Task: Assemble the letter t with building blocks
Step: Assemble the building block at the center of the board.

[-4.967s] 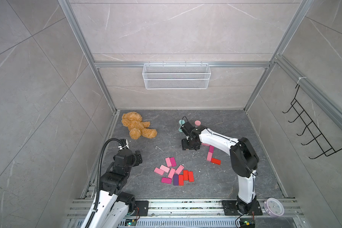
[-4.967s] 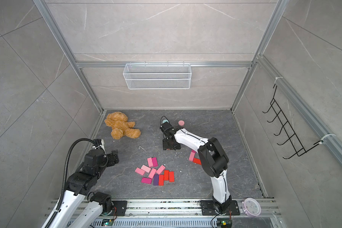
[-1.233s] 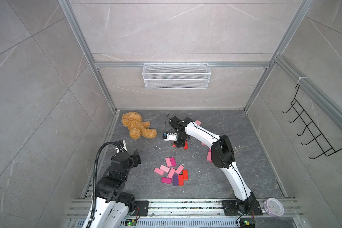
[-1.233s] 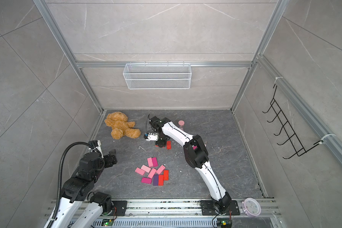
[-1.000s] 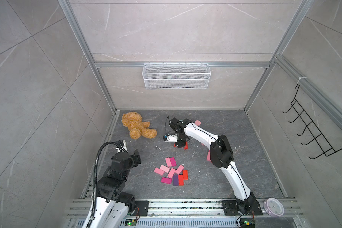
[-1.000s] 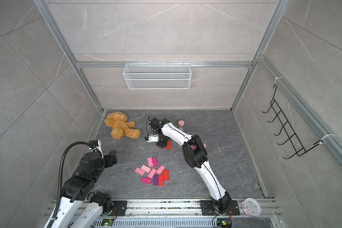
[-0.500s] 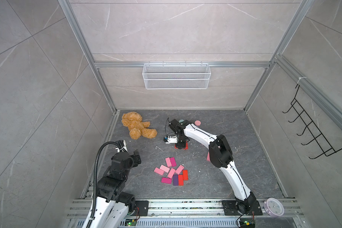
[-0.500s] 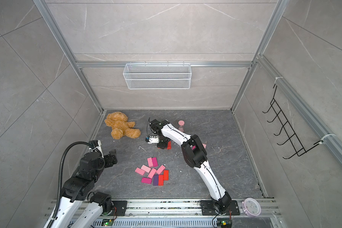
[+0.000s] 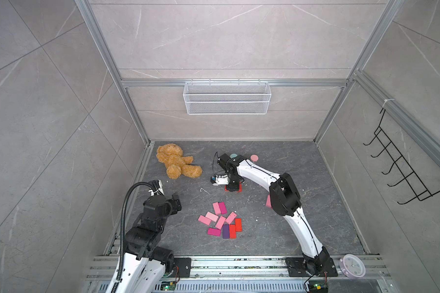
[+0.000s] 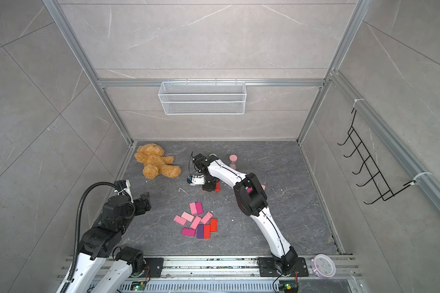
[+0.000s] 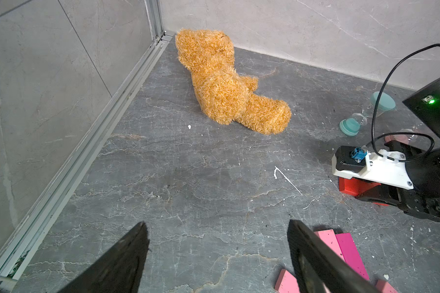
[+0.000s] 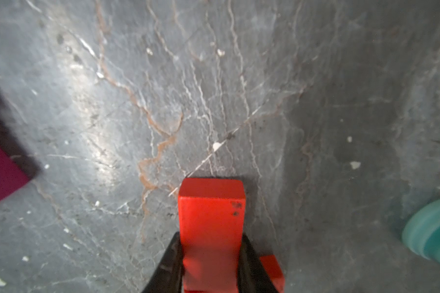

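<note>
Jaws of the right gripper (image 12: pixel 210 239) clamp 1 red block (image 12: pixel 211 203) at the floor, on the far side of the block pile (image 9: pixel 221 220). The left gripper's (image 11: pixel 216 241) stand apart. Lay it flat and square before releasing.

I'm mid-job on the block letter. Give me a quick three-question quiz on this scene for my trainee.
1. True or false: the left gripper is holding something.
2. What colour is the block that the right gripper is shut on? A) red B) purple C) light pink
3. How many purple blocks lie in the loose pile?
Key: 1 false; 2 A; 3 one.
</note>
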Robot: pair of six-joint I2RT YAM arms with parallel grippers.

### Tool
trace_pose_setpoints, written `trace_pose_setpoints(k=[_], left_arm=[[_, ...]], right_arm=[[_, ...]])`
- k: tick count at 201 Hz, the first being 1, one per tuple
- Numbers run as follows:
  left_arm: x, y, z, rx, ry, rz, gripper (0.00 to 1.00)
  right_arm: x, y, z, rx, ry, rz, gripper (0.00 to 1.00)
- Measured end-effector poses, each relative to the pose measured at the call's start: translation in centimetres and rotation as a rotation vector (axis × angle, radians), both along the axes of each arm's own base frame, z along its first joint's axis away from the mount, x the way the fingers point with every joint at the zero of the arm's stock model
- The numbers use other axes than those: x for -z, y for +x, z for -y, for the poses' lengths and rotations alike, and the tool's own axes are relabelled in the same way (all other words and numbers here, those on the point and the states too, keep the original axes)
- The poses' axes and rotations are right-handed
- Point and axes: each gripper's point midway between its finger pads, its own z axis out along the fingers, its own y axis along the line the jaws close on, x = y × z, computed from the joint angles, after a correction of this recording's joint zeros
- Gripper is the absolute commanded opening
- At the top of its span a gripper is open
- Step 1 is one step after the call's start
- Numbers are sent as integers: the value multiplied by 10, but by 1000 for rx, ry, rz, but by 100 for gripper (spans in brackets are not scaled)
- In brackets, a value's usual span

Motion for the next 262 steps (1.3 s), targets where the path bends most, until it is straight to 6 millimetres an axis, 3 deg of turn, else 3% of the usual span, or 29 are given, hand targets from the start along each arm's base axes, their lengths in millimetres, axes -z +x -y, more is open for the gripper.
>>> trace_pose_setpoints(k=[175,262], left_arm=[[0,0,0,0,0,0,88],[0,0,0,0,0,0,88]], right_arm=[[-1,2,9,7,-9,10,13],[-1,3,10,12,-8,10,38]])
